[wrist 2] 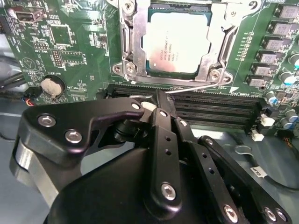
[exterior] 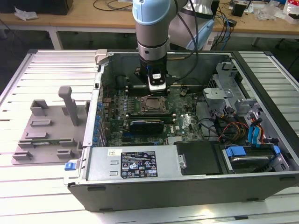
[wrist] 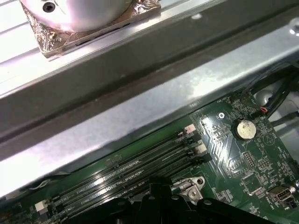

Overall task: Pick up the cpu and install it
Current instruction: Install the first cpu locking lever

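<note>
Sitting in the socket (wrist 2: 127, 51), the cpu (wrist 2: 175, 42) looks installed.
Gripper (wrist 2: 158, 97) hangs over memory slots (wrist 2: 215, 106) on its far side; it is shut, holding nothing.

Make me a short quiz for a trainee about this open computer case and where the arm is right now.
1. True or false: the cpu lies inside the metal frame of the socket.
2. In the second wrist view, the claw is nearest to: A) the memory slots; B) the drive bay; C) the grey tray outside the case.
3. What colour is the board around the socket?

Key: 1 true; 2 A; 3 green.
</note>
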`<state>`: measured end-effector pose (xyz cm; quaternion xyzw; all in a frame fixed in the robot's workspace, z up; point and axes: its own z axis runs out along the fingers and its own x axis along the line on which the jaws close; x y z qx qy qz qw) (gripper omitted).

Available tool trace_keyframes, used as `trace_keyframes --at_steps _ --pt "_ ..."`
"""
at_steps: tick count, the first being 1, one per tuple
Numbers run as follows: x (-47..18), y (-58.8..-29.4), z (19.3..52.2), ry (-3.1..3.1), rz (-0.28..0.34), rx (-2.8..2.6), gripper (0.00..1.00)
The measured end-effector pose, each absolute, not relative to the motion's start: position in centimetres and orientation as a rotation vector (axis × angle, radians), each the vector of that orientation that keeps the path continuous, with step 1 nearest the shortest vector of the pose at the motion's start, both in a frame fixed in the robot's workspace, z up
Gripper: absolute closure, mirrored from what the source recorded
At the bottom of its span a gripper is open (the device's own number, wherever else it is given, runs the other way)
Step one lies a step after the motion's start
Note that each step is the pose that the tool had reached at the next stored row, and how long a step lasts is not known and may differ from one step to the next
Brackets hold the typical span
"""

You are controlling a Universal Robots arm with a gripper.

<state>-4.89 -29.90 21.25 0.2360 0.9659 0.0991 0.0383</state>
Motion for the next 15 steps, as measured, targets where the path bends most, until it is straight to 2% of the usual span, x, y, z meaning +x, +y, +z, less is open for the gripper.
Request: trace_keyframes --at_steps 3,15 --pt "-4.9 -29.8 20.9 2.956 0.263 0.738 0.89" --pt "-4.9 -28.8 20.5 2.952 0.225 0.738 0.89"
